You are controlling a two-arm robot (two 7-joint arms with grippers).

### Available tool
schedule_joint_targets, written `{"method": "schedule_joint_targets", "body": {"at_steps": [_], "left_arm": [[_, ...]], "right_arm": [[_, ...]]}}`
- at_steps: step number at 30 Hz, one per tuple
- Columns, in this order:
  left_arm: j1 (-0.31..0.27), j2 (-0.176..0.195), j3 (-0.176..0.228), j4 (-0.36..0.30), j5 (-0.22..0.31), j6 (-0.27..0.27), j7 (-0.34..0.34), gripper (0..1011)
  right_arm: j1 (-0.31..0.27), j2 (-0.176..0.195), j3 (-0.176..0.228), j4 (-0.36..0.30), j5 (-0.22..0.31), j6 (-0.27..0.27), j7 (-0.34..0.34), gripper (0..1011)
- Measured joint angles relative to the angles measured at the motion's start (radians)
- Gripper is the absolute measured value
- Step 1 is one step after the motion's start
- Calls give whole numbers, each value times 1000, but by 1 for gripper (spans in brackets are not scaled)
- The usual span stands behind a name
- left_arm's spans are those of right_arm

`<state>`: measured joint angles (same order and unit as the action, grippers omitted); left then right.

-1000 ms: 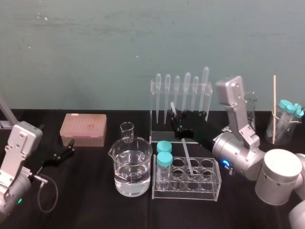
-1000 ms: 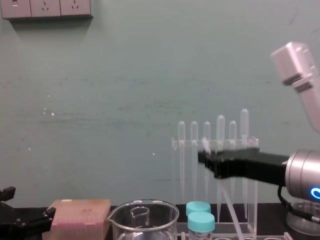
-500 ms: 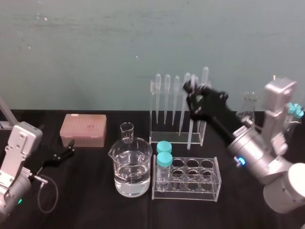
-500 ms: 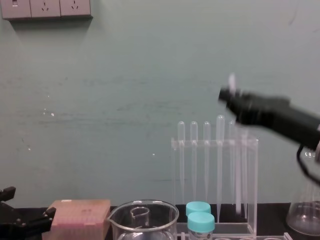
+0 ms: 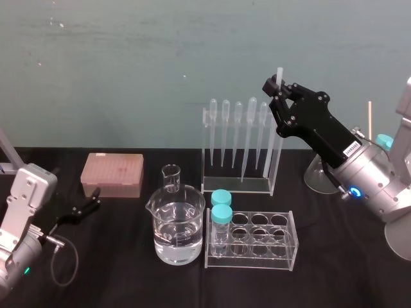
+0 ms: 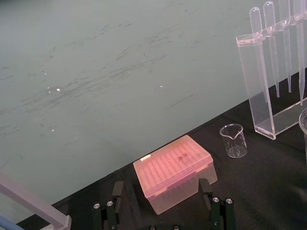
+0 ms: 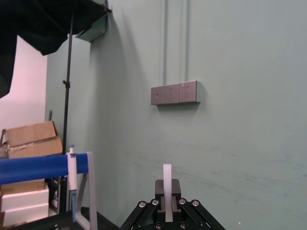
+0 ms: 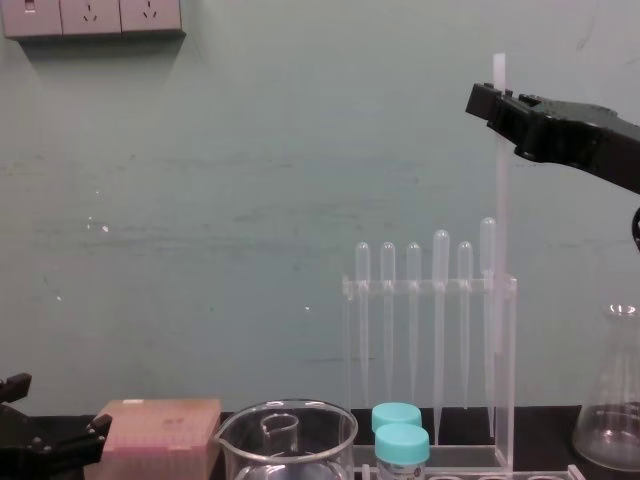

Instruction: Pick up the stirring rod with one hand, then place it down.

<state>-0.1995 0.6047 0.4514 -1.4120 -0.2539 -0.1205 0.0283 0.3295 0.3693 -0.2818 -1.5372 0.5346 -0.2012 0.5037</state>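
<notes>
I see the right gripper (image 8: 497, 104) clamped on the stirring rod (image 8: 499, 200), held upright and high, crossing the pipette rack (image 5: 237, 187) (6 pipettes). The left gripper (image 5: 90, 204) sits parked far left, fingers spread.

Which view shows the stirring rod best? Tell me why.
Chest view: the stirring rod hangs upright from the right hand, seen nearly full length. Head view shows it slanted before the pipette rack; right wrist view, its top end.
</notes>
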Motion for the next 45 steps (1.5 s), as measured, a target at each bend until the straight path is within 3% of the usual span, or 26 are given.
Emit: {"method": "schedule_joint_targets", "body": {"at_steps": [12,45], "left_arm": [[0,0,0,0,0,0,0,1000],[0,0,0,0,0,0,0,1000]], "right_arm": [[2,30,-5,-3,22,18,29,67],[1,41,-12,14,42,30,28,67]]}}
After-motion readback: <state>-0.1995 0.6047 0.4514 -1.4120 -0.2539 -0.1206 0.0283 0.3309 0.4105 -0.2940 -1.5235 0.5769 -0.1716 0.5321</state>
